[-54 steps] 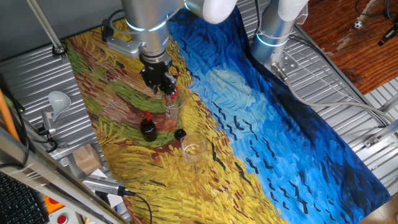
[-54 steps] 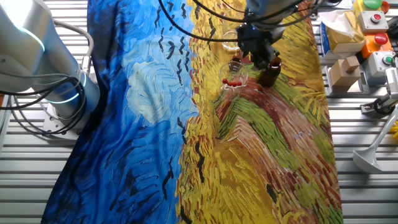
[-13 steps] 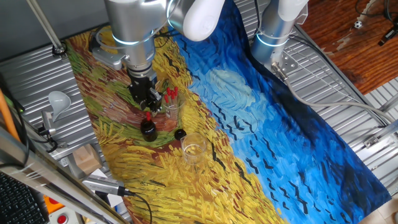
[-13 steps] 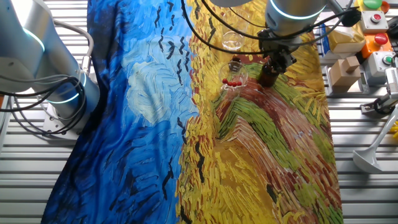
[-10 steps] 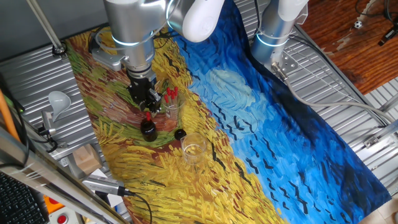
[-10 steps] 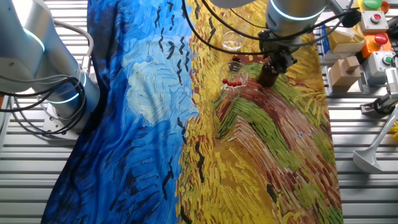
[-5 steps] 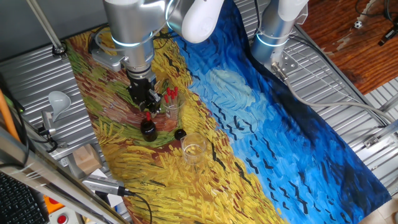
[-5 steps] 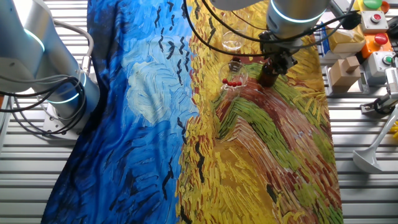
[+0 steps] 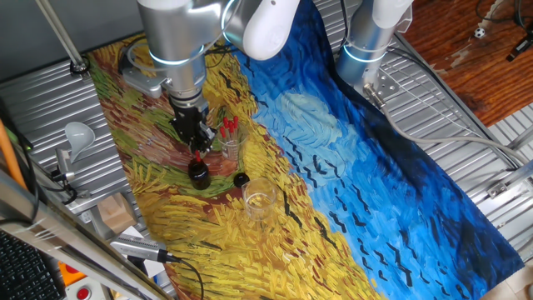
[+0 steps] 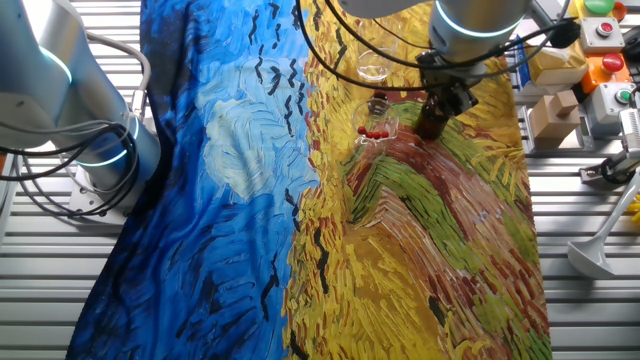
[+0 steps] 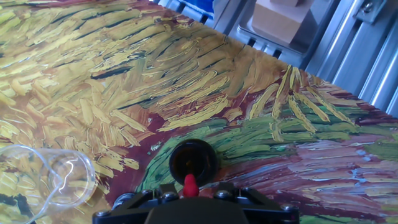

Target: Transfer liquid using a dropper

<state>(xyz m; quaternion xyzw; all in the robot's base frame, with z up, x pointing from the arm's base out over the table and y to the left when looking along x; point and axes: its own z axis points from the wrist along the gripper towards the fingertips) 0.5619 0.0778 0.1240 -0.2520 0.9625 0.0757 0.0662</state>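
Note:
My gripper (image 9: pixel 195 148) is shut on the dropper (image 9: pixel 197 156), pinching its red bulb (image 11: pixel 189 184) right over a small dark bottle (image 9: pixel 198 173). In the hand view the bulb shows between the fingers, directly above the bottle's open mouth (image 11: pixel 193 160). The clear pipette tip is hidden; I cannot tell how deep it sits in the bottle. From the other fixed view the gripper (image 10: pixel 438 106) covers the bottle's top (image 10: pixel 430 122). A glass (image 9: pixel 230 140) holding more red-bulbed droppers (image 10: pixel 374 131) stands just beside the bottle.
A black bottle cap (image 9: pixel 241 178) lies next to the bottle. An empty clear glass (image 9: pixel 260 200) stands beyond it, also in the hand view as a glass (image 11: pixel 53 178). A wooden block (image 11: pixel 279 18) sits off the painted cloth on the metal table edge.
Earlier the gripper was over the glass of droppers; it has since moved across to the dark bottle with a dropper. Over the last second it eased slightly lower above the bottle.

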